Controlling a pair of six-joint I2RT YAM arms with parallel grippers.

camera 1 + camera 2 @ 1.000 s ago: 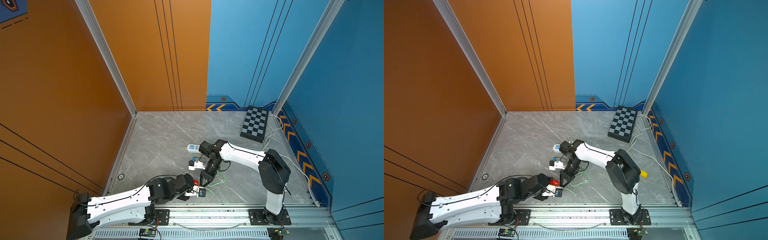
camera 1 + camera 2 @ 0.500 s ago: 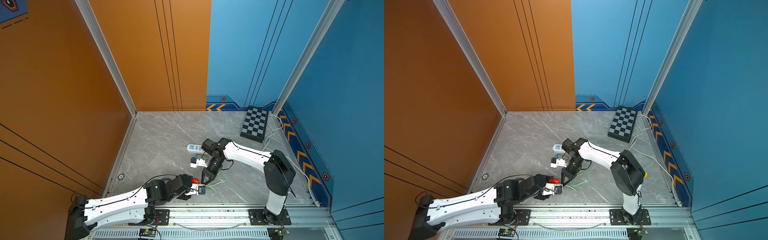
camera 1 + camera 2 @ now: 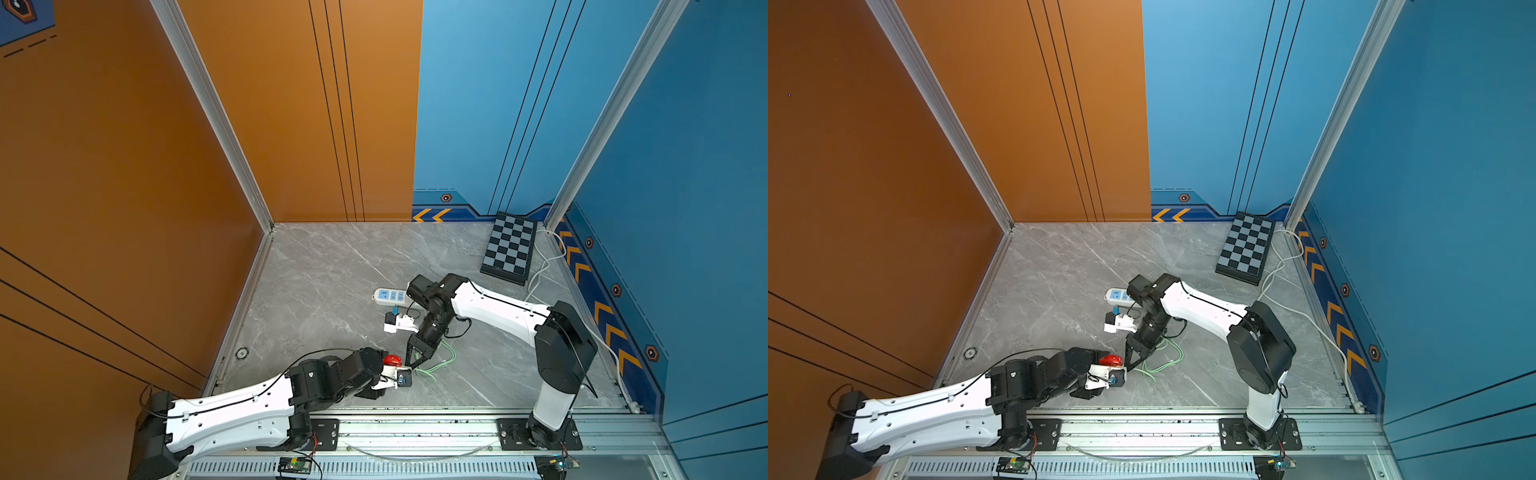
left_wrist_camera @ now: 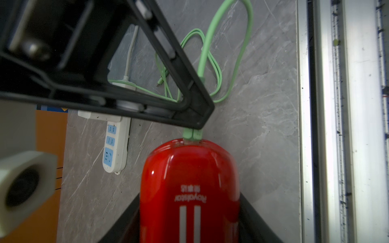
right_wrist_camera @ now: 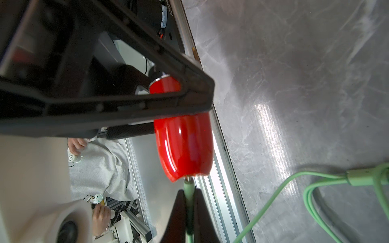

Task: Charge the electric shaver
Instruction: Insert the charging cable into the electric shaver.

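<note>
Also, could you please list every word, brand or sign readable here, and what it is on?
"Royalstar": on the electric shaver, upside down in the left wrist view.
Small characters beside that brand: too blurred to read.
Orange chevron arrows: on the blue wall strip.
White printed code on a black arm part, right wrist view: too small to read.

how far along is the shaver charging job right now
Done: the left gripper holds the glossy red capsule-shaped electric shaver; the right gripper is shut on the green cable's plug. In hand: the plug meets the shaver's rounded end, metal tip showing, so not fully seated. Left: pushing the plug fully in; the cable's other end seems to run to the white power strip with blue sockets.
</note>
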